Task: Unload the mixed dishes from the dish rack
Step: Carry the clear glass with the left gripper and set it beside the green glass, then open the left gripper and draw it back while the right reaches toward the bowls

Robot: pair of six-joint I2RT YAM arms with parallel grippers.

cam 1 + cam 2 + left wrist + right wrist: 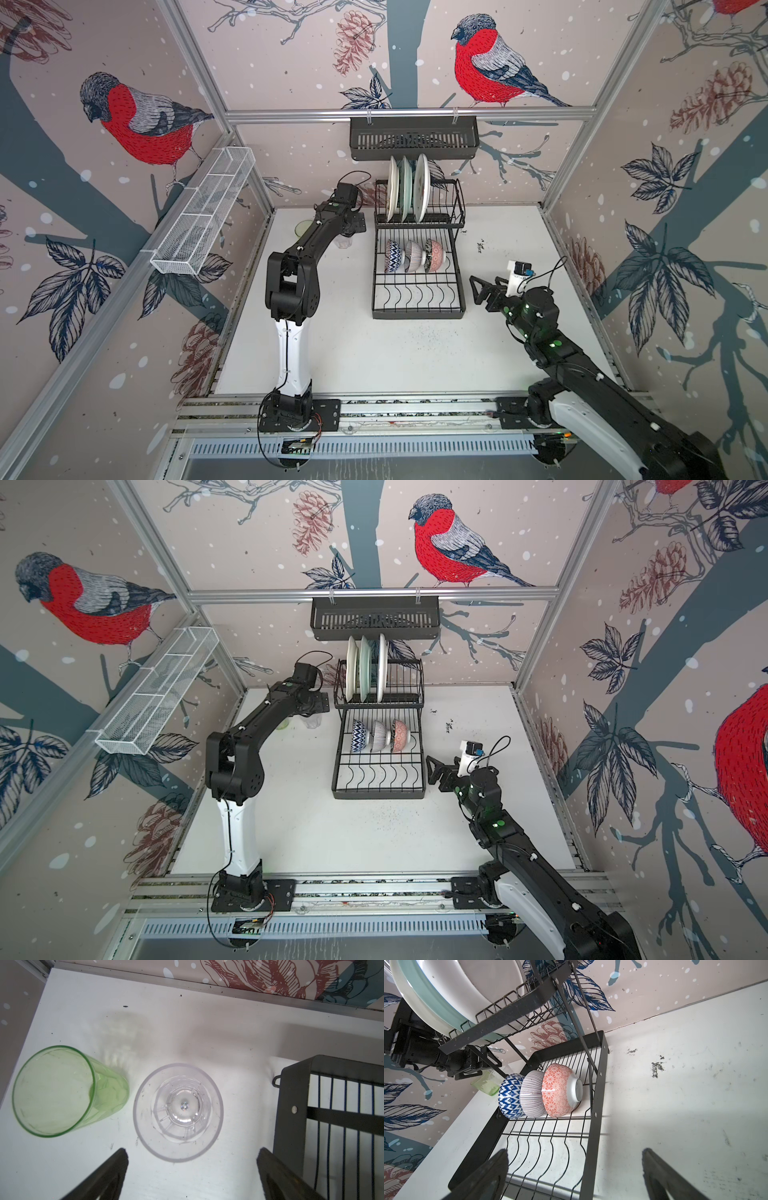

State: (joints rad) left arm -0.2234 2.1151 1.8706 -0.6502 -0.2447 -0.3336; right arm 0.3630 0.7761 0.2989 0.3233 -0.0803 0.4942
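I see L gripper jaws apart over clear tumbler beside dish rack; R gripper jaws also open.

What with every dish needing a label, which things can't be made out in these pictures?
- Green tumbler: both top views, mostly behind the left arm.
- Clear tumbler: both top views, faint, partly under the left hand, whose fingers the wrist view's edge cuts off.
- Three plates: edge-on in top views, cut by the right wrist view's edge; patterns unreadable.
- Three bowls: insides hidden in every view.
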